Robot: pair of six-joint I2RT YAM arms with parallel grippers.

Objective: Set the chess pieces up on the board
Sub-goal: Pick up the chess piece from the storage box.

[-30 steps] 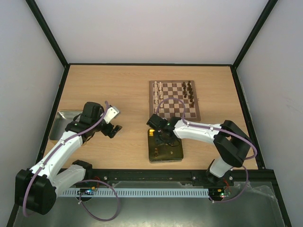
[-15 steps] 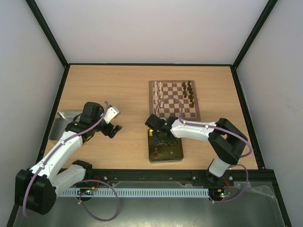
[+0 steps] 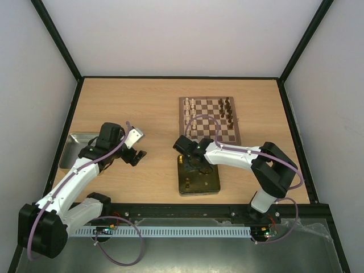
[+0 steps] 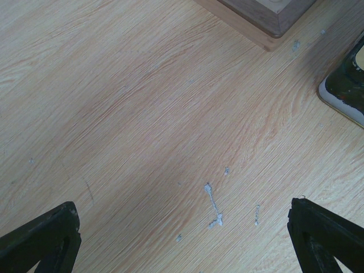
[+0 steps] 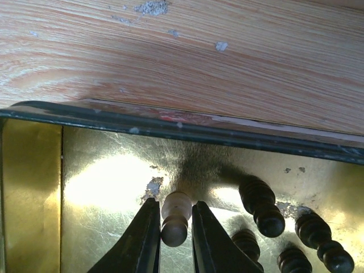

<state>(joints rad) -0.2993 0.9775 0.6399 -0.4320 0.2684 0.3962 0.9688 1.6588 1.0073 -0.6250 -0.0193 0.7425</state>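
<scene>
Right hand [image 5: 176, 203] has slid left in the gold tin [image 5: 96, 187] and now pinches a pale piece [image 5: 175, 219], lower centre; board [image 3: 210, 120] placement next.

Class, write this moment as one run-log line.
right gripper: pinching pale piece in gold tin | left gripper: open above table | board: partly set
</scene>
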